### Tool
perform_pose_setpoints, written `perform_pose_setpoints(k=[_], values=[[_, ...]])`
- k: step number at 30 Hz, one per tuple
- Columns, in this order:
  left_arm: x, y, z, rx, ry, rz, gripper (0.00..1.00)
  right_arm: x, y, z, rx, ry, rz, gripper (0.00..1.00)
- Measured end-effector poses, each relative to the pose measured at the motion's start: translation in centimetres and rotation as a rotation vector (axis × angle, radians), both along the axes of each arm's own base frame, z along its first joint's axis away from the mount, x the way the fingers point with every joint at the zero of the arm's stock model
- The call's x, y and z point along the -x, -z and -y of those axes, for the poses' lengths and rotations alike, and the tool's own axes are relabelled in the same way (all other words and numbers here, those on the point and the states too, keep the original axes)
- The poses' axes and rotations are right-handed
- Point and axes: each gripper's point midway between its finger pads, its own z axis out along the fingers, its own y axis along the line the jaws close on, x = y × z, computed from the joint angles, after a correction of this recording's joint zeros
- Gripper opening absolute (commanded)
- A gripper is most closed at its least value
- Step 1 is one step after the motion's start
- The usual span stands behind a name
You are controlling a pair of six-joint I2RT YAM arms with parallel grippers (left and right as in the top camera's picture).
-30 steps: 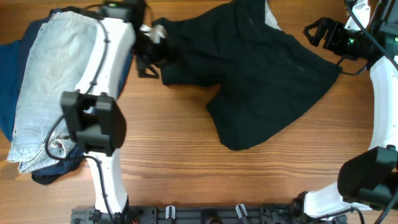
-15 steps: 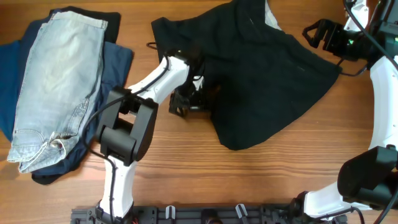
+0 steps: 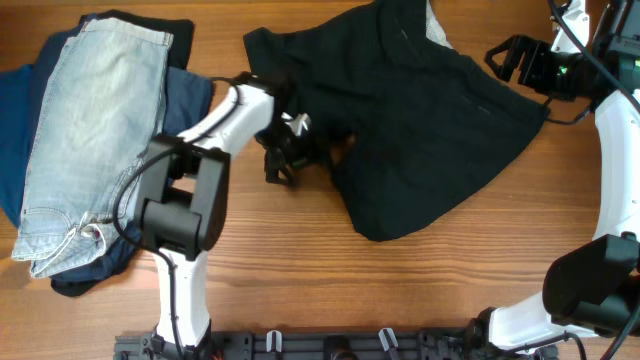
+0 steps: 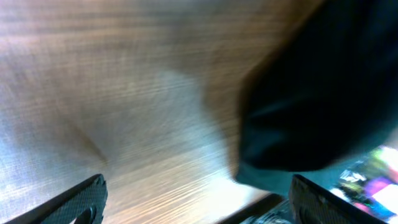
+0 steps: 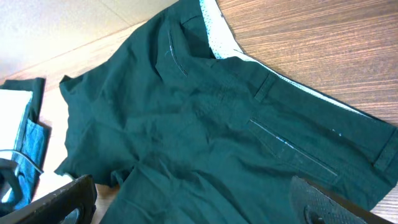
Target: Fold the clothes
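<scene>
The black shorts [image 3: 420,110] lie spread and rumpled across the back middle and right of the table, with the pale waistband lining [image 3: 437,25] showing at the far edge. My left gripper [image 3: 295,158] hovers open by the notch between the two legs, over bare wood. In the blurred left wrist view, the dark fabric [image 4: 323,93] fills the upper right and nothing sits between the left gripper's [image 4: 199,208] jaws. My right gripper [image 3: 503,57] stands open at the shorts' right side. Its wrist view looks down on the shorts [image 5: 205,124], and the right gripper [image 5: 199,208] holds nothing.
Light denim shorts [image 3: 90,130] lie on navy garments [image 3: 190,95] at the left of the table. A dark rail [image 3: 330,345] with both arm bases runs along the front edge. Bare wood [image 3: 420,290] shows in front of the black shorts.
My left arm swung from beside the denim pile at the back left to the black shorts' leg notch, then shifted slightly left. The right arm and the shorts stayed put.
</scene>
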Motion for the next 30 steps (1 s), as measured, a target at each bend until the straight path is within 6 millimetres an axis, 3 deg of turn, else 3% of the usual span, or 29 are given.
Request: perform_pose_setpoints(k=[3,7,10,14,17,27,30], values=[[-1.9,-0.5,0.3,0.085,-0.029,0.055,0.93,0.0,0.0,0.0,-0.001,0.000,-0.002,1.00],[-4.3,-1.1,2.1,0.173,-0.011,0.182,0.91,0.0,0.0,0.0,0.000,0.000,0.000,1.00],[-4.5,-1.5,4.2,0.220,0.036,0.240,0.77,0.0,0.0,0.0,0.000,0.000,0.001,1.00],[-1.7,-1.5,6.8,0.234,0.131,0.208,0.42,0.0,0.0,0.0,0.000,0.000,0.000,1.00],[0.9,-1.4,7.1,0.218,0.174,0.130,0.05,0.0,0.0,0.0,0.000,0.000,0.001,1.00],[2.7,-1.9,4.2,0.175,0.168,0.023,0.04,-0.1,-0.1,0.0,0.002,0.000,0.007,1.00],[2.1,-4.7,2.2,0.107,0.154,0.062,0.04,-0.2,-0.1,0.0,0.003,0.000,0.010,1.00]])
